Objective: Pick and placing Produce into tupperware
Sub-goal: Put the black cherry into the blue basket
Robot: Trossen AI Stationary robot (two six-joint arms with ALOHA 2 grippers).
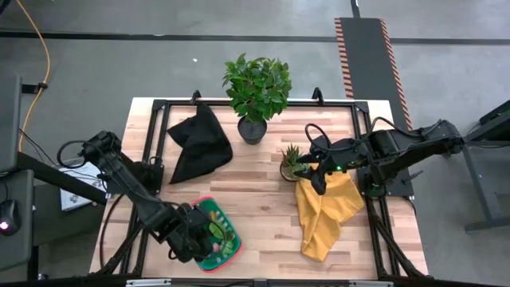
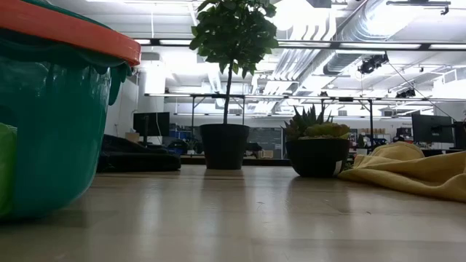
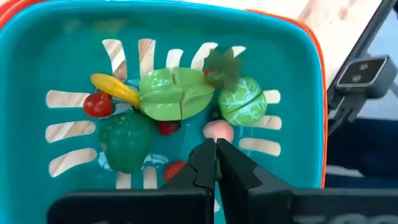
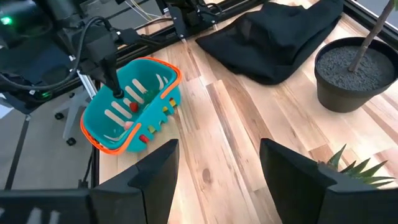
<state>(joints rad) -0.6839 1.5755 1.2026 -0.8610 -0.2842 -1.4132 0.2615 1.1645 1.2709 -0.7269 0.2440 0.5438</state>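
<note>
1. Tabletop (image 1: 255, 199): pale wood slats, black frame at the edges.
2. Leafy plant (image 1: 256, 86) in a dark pot at the far edge, middle. Upright.
3. Black cloth (image 1: 198, 142), bunched, just left of the leafy plant's pot.
4. Yellow cloth (image 1: 325, 214), crumpled, on the right half of the tabletop, running toward the near edge.
5. Tupperware (image 1: 229, 251): green container, red rim, near edge, left of centre. In the right wrist view it looks tilted (image 4: 134, 106).
6. Left tool (image 3: 216, 155): over the tupperware, fingers pressed together, tip just above the produce. Nothing seen between the fingers.
7. Right tool (image 4: 217, 165): above the yellow cloth's far end, near the spiky plant; fingers well apart, nothing between them.
8. Spiky plant (image 1: 292, 162): small dark pot, right of centre, just beside the yellow cloth.
9. Produce (image 3: 177, 93): all seen pieces lie inside the tupperware, bunched on its pale-slotted floor. Large light-green piece in the middle; round green one touching it; dark green one beside; yellow piece, small red ones and a pink one nearest the left tool's tip.
</note>
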